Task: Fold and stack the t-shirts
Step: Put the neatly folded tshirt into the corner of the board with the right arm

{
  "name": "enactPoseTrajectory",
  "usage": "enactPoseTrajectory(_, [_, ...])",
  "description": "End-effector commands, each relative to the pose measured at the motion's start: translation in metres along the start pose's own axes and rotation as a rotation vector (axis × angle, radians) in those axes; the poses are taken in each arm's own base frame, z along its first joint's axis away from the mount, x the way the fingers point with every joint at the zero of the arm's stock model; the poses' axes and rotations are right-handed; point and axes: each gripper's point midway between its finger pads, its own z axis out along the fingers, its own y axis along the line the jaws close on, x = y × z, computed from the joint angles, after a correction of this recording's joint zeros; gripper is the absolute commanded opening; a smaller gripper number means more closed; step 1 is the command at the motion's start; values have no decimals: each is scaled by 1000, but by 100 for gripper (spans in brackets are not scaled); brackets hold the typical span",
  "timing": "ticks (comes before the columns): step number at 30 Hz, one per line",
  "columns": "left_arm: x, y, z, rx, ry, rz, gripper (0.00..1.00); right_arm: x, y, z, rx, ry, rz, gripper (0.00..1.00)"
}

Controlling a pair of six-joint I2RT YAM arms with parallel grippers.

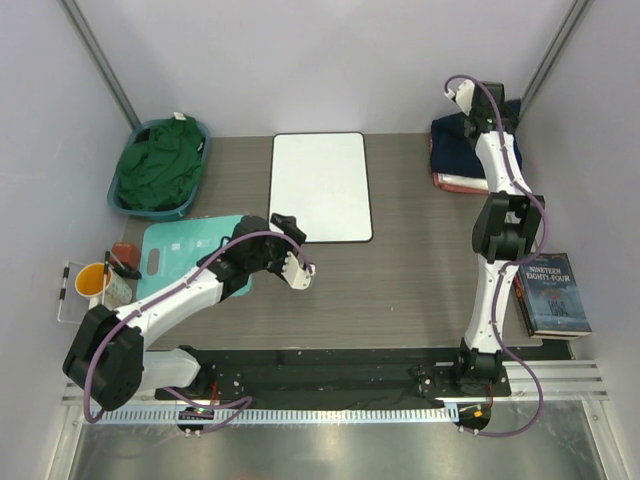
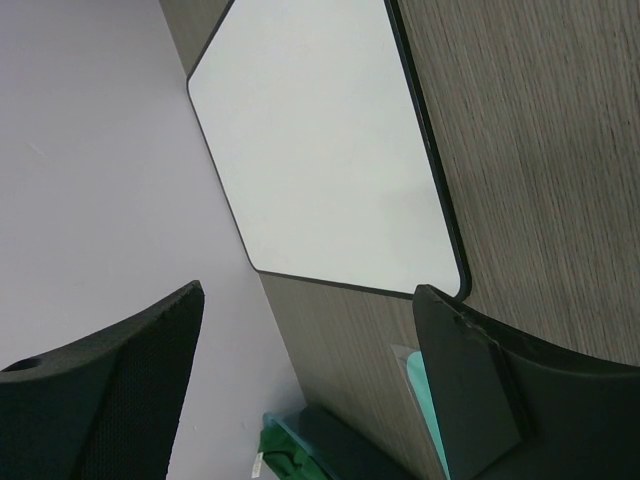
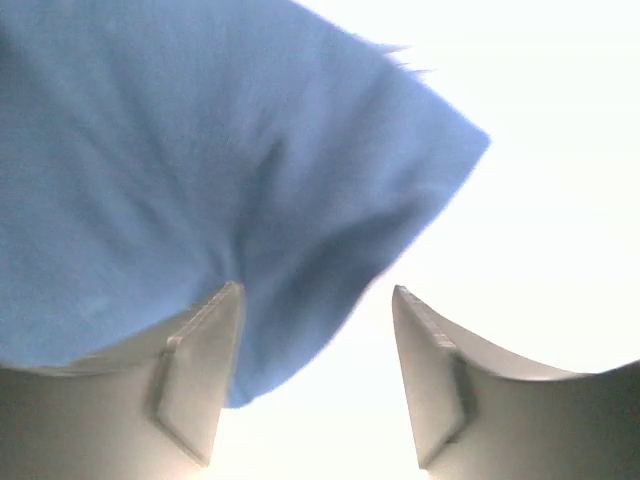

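Observation:
A dark green t-shirt (image 1: 160, 165) lies crumpled in a teal basket (image 1: 203, 133) at the back left; a corner of it (image 2: 275, 455) shows in the left wrist view. A folded navy t-shirt (image 1: 455, 140) tops a stack at the back right, with a salmon-pink edge (image 1: 455, 184) under it. My right gripper (image 1: 478, 105) hangs over that stack. In its wrist view the jaws (image 3: 317, 290) stand apart, with navy cloth (image 3: 200, 150) against the left finger only. My left gripper (image 1: 285, 222) (image 2: 308, 295) is open and empty, just off the white board's near left corner.
The white rounded board (image 1: 320, 185) (image 2: 320, 150) lies at the table's back middle. A teal mat (image 1: 185, 255) is under the left arm. An orange cup (image 1: 92, 280) and small items sit at the left edge. A book (image 1: 552, 295) lies at the right edge.

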Motion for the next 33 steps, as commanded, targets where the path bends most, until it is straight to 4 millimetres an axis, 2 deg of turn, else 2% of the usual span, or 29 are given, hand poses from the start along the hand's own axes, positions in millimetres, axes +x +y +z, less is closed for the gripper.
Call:
enactPoseTrajectory(1, [-4,23,-6,-50,-23,18,85,4,-38,1,180,35,27,70])
enactPoseTrajectory(8, [-5,22,-8,-51,-26,19,86,4,-54,-8,239,42,54,71])
enactPoseTrajectory(11, [-5,26,-9,-65,-22,20,86,-8,-54,-16,209,-7,100,67])
enactPoseTrajectory(12, [-5,26,-9,-65,-22,23,86,-7,-46,-19,157,-7,102,64])
enactPoseTrajectory(14, [-3,28,-9,-71,-11,28,86,-22,-25,-22,22,-89,164,34])
enactPoseTrajectory(15, [-2,28,-9,-71,-8,30,86,-18,-8,-23,-45,-75,172,16])
enactPoseTrajectory(16, [-1,27,-8,-71,-2,28,86,-23,7,-23,-110,-102,217,2])
enactPoseTrajectory(18, [2,25,-7,-65,13,29,83,-17,37,-21,-217,-81,234,1])
enactPoseTrajectory(20, [3,23,-5,-59,15,27,81,-19,57,-19,-291,-89,270,1])
enactPoseTrajectory(21, [3,22,-5,-56,15,18,81,-17,66,-12,-304,-78,277,1])
enactPoseTrajectory(27, [6,14,-5,-31,32,1,81,-21,76,15,-283,-83,287,1])
enactPoseTrajectory(33, [11,9,-1,-8,52,-16,80,-22,107,40,-308,-88,289,1])
